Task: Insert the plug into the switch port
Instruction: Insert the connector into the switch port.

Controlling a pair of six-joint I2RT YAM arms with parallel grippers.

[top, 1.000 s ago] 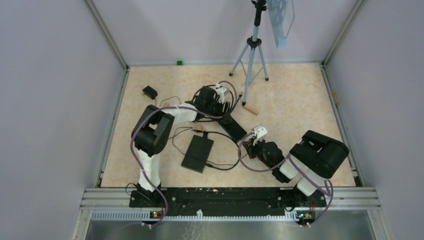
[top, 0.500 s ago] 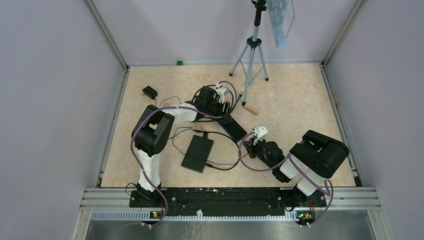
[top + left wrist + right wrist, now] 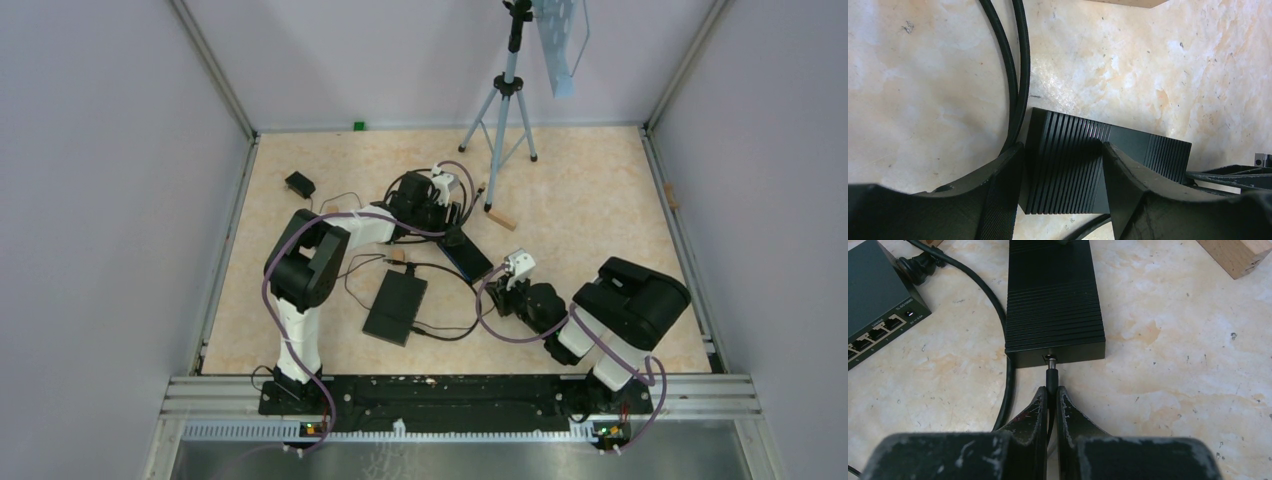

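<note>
The one change is in the right arm. Its bulky black elbow housing now sits a touch nearer the right hand than it did a second ago. In the overhead view it has slid slightly toward the hand's side, away from the table's right-hand rail. The shift came in the last half second. The purple cable looped beneath the housing has drifted the same way with it, a little closer in behind the hand.
</note>
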